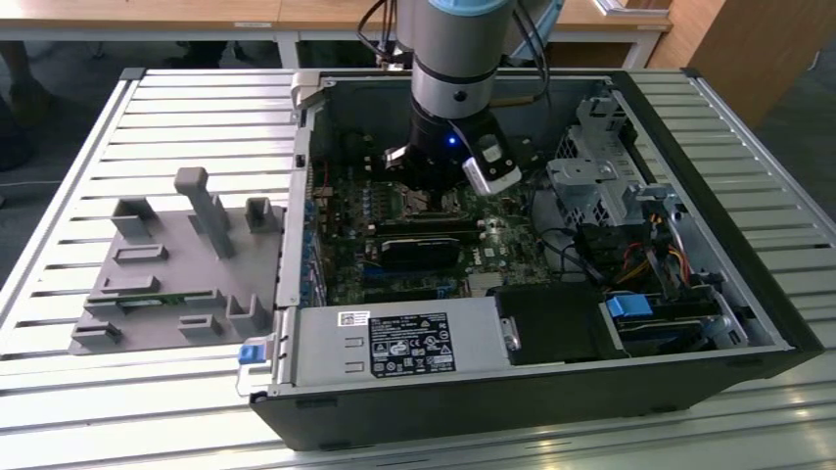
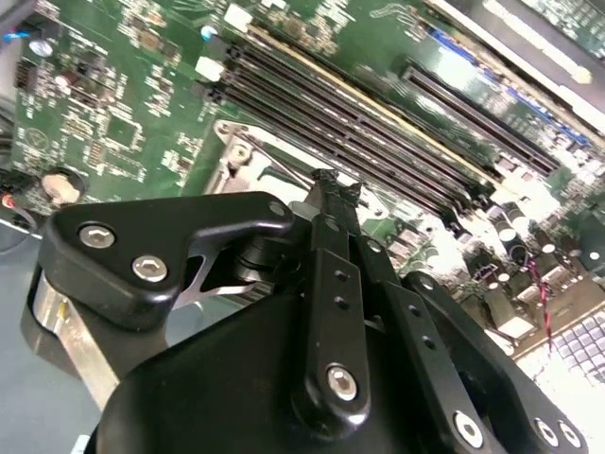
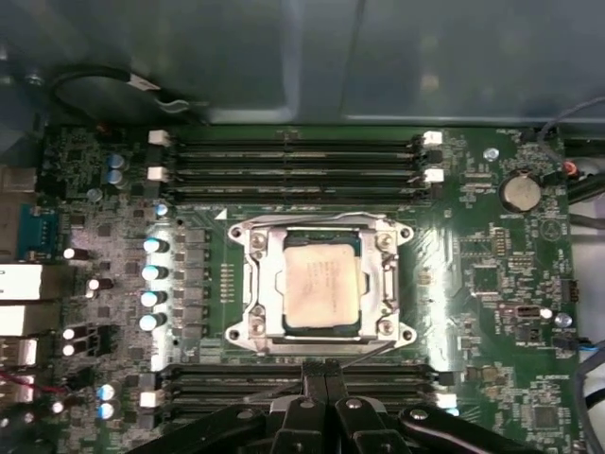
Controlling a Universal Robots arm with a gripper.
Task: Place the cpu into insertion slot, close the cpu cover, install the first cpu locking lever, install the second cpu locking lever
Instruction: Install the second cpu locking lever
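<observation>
In the exterior view, the arm reaches down into an open computer case [image 1: 731, 323] lying on a slatted metal worktop [image 1: 78, 137]. The pincer [image 1: 432, 186] hangs low over the green board, and its body hides most of the insertion slot [image 1: 429, 203]; only a sliver of silvery metal peeks out below it. A grey moulded fixture [image 1: 170, 264] sits on the worktop at the exterior view's left.

In the second wrist view, the pincer [image 2: 331, 184] fills the foreground, its black fingers drawn tightly together with nothing between them. Their tips hover just above a silvery frame edge, mostly covered by the linkage.

In the first wrist view, the cpu [image 3: 321, 291] lies flat in the insertion slot [image 3: 253, 326], with the cpu cover [image 3: 267, 284] down around it. The pincer [image 3: 324, 371], cut off at the frame edge, sits just beside the socket over the memory slots [image 3: 293, 156].
</observation>
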